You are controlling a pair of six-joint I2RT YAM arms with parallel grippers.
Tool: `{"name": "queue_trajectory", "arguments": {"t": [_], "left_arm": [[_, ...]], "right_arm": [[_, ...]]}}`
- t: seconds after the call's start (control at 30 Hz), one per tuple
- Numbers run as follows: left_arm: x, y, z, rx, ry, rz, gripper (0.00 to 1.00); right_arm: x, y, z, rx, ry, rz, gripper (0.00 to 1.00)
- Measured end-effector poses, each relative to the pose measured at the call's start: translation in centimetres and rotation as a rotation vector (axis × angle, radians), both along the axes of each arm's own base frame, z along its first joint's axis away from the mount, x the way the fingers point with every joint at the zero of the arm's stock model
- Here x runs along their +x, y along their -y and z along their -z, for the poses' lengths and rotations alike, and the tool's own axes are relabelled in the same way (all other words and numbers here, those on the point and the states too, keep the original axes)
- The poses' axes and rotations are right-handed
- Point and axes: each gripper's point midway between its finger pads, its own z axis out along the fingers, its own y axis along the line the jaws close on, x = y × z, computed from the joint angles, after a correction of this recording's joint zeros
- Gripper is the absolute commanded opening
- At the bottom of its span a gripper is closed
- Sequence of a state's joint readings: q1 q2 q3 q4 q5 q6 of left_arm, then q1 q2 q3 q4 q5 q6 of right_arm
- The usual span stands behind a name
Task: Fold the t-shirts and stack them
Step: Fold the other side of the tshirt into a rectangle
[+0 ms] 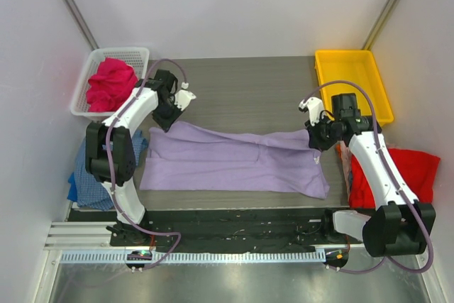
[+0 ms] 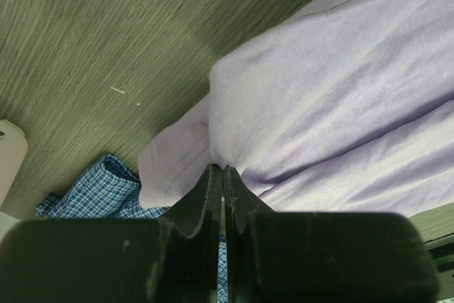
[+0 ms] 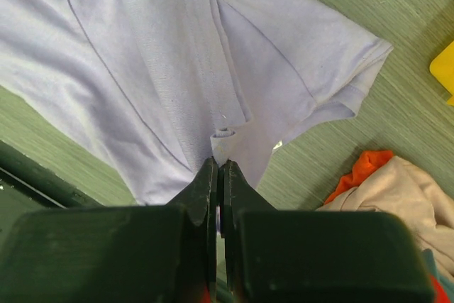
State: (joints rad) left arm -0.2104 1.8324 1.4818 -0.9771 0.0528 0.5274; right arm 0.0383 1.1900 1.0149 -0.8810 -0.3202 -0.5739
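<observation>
Left gripper (image 2: 218, 172) and right gripper (image 3: 216, 167) clamp the upper corners of the large lavender-purple cloth t-shirt (image 1: 234, 161); my first fold, I judge, needs an even lift.

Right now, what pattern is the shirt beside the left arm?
Blue checked t-shirt; clearest in left wrist view.

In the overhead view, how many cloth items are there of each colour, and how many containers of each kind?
lavender t-shirt: 1
red t-shirt: 1
magenta-pink t-shirt: 1
blue checked t-shirt: 1
beige cloth: 1
white mesh basket: 1
yellow tray: 1
Total: at least 7
</observation>
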Motion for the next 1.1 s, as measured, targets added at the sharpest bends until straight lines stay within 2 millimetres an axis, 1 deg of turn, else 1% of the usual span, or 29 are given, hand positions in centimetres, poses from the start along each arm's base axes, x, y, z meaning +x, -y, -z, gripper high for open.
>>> {"name": "queue_trajectory", "arguments": {"t": [0.23,0.47,0.77,0.93,1.1], "left_arm": [[0.0,0.0,0.0,0.0,0.002,0.0,0.06],[0.1,0.0,-0.1,0.009,0.006,-0.002,0.07],[0.2,0.1,-1.1,0.01,0.035,-0.001,0.08],[0.1,0.3,-1.2,0.014,0.037,0.008,0.08],[0.1,0.5,-1.2,0.018,0.036,0.015,0.08]], "right_arm": [[-1.5,0.0,-0.8,0.0,-0.002,-0.002,0.01],[-2.6,0.0,-0.9,-0.001,-0.024,-0.006,0.01],[-3.6,0.1,-0.7,-0.008,-0.043,-0.017,0.01],[-4.1,0.1,0.0,-0.027,-0.073,-0.052,0.01],[-5.0,0.3,1.9,-0.043,-0.129,-0.083,0.02]]}}
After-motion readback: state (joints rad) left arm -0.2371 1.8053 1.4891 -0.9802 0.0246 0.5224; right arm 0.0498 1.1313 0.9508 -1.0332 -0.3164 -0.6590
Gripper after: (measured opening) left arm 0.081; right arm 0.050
